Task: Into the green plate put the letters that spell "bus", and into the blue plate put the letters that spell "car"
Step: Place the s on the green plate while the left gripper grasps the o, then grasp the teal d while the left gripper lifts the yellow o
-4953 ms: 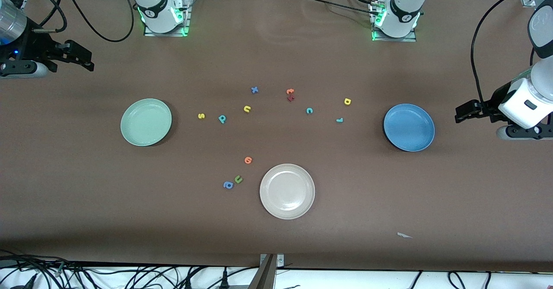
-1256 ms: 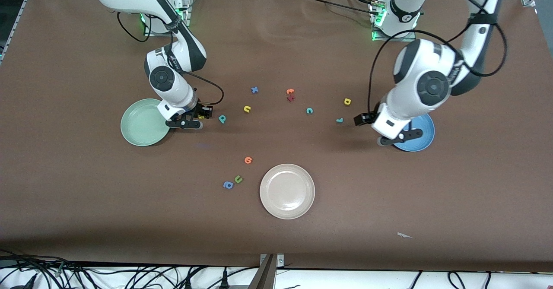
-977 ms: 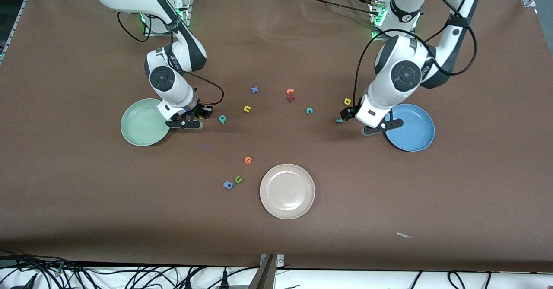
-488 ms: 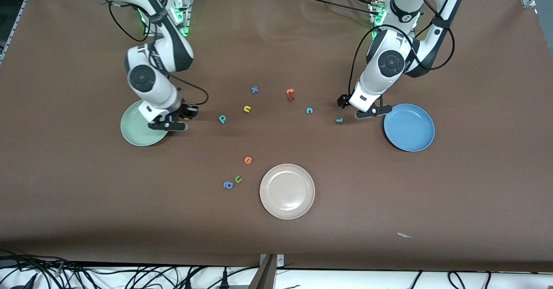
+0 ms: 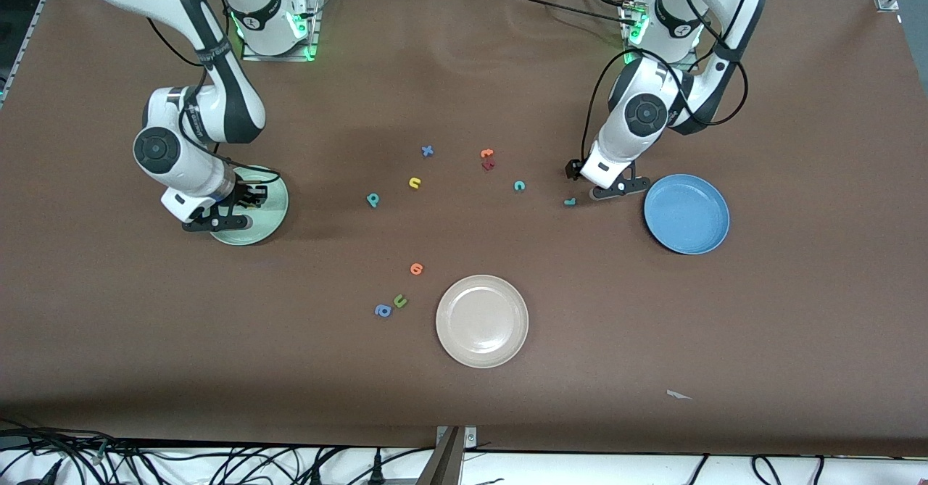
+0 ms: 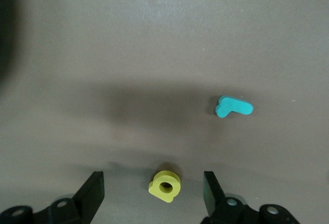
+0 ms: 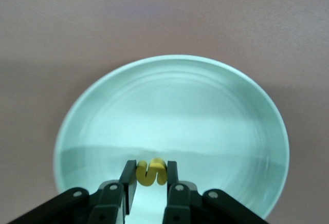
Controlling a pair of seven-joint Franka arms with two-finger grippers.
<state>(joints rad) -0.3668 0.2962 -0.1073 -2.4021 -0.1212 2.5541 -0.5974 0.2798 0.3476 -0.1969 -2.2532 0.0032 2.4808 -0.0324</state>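
Observation:
My right gripper (image 7: 150, 175) is shut on the yellow s (image 7: 151, 172) and hangs over the green plate (image 7: 175, 95), seen in the front view as the green plate (image 5: 272, 213) under that gripper (image 5: 248, 199). My left gripper (image 6: 153, 182) is open and low over the table with the yellow a (image 6: 165, 186) lying between its fingers, touching neither. The teal r (image 6: 234, 107) lies close by. In the front view the left gripper (image 5: 582, 175) hides the a. The teal r (image 5: 570, 201), teal c (image 5: 519, 185), yellow u (image 5: 414, 183) and teal b (image 5: 373, 199) lie on the table. The blue plate (image 5: 686, 214) holds nothing.
A blue x (image 5: 427, 151) and two orange-red letters (image 5: 487, 159) lie toward the robots' bases. An orange letter (image 5: 416, 268), a green u (image 5: 399, 300) and a blue a (image 5: 382, 311) lie beside the cream-white plate (image 5: 482, 320).
My right gripper lifted the yellow s off the table and carried it over the green plate. My left gripper moved from beside the blue plate to the yellow a.

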